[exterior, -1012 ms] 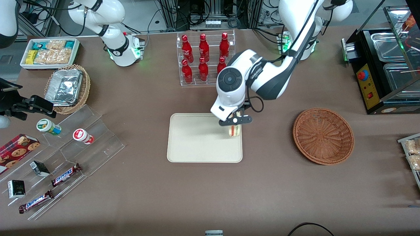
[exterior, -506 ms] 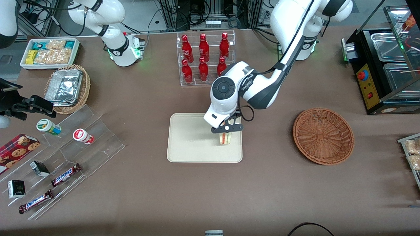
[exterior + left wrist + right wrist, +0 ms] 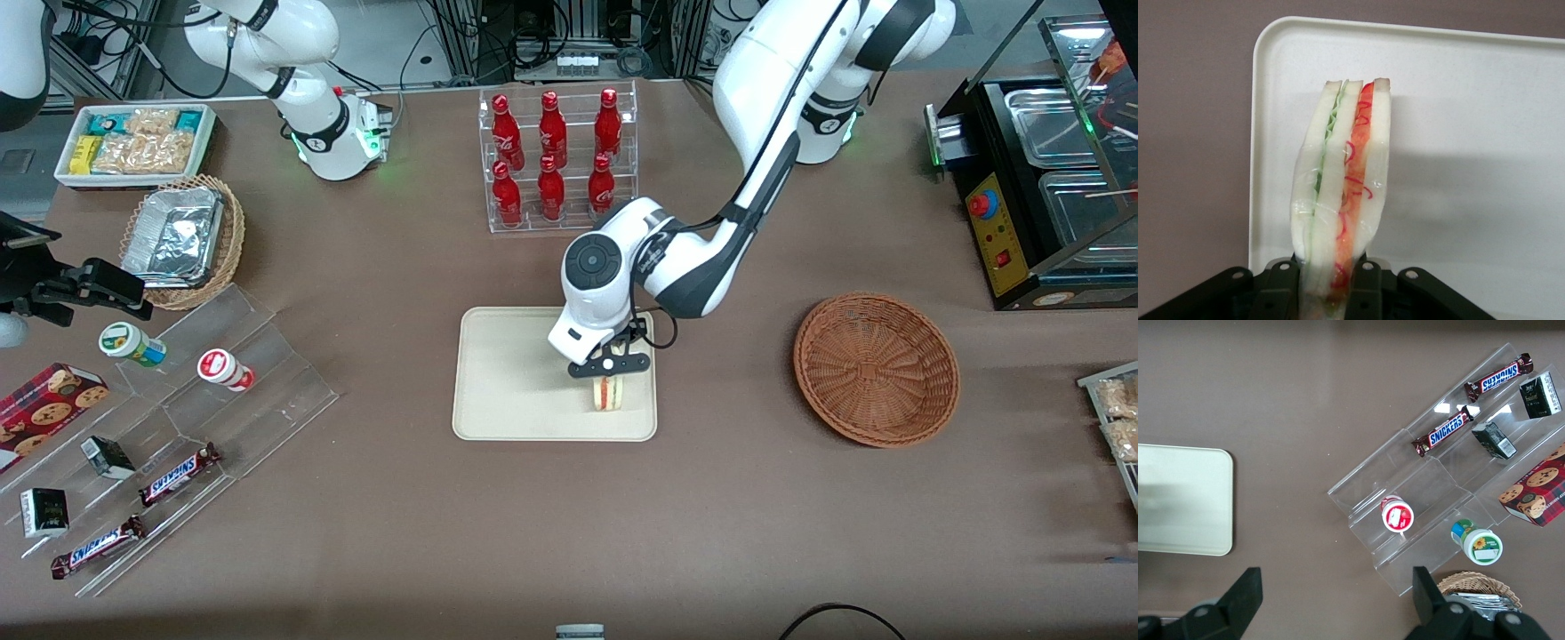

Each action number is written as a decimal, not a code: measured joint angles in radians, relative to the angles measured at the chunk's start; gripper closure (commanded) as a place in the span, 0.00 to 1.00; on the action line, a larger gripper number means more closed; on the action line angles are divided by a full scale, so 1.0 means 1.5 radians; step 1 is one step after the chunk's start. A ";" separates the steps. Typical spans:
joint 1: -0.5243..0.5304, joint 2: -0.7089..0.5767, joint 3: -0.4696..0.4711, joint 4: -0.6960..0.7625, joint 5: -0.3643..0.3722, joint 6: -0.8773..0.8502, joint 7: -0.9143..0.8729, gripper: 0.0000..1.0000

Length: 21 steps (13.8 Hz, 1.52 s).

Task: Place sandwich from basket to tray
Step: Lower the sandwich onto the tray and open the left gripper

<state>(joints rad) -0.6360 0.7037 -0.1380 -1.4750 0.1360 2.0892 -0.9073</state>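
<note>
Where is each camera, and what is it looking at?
Front view: high up, facing both arms; the gripper holds the sandwich over the tray.
Left wrist view: on the working arm, looking down past its fingers at the sandwich.
Right wrist view: on the parked arm, looking down at snack shelves.
All three show the tray.

Gripper [image 3: 608, 366] low, jaws clamped.
</note>
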 measured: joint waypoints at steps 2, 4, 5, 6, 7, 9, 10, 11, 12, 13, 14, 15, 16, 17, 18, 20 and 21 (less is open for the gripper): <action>-0.001 0.008 0.000 0.000 0.004 0.007 -0.005 0.73; -0.005 0.013 0.000 0.001 0.006 0.011 -0.007 0.73; -0.006 0.015 0.000 0.001 0.008 0.012 -0.007 0.73; -0.008 0.016 0.000 0.001 0.011 0.014 -0.008 0.72; -0.008 0.017 0.000 0.001 0.012 0.021 -0.008 0.67; -0.009 0.023 0.000 0.001 0.016 0.038 -0.008 0.67; -0.011 0.026 0.000 0.001 0.022 0.042 -0.009 0.67; -0.014 0.028 0.000 0.001 0.027 0.045 -0.010 0.61; -0.016 0.028 0.001 0.001 0.028 0.045 -0.012 0.36; -0.017 0.028 0.001 0.002 0.028 0.045 -0.013 0.00; -0.017 0.028 0.001 0.002 0.029 0.045 -0.014 0.00; -0.018 0.028 0.001 0.002 0.029 0.045 -0.015 0.00; -0.018 0.029 0.002 0.002 0.029 0.045 -0.015 0.00; -0.018 0.029 0.002 0.002 0.029 0.045 -0.016 0.00; -0.018 0.029 0.003 0.002 0.029 0.045 -0.016 0.00; -0.018 0.029 0.004 0.004 0.029 0.045 -0.016 0.00; -0.018 0.028 0.003 0.008 0.029 0.042 -0.016 0.00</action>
<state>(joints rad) -0.6632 0.7453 -0.1328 -1.4628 0.1791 2.1524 -0.9317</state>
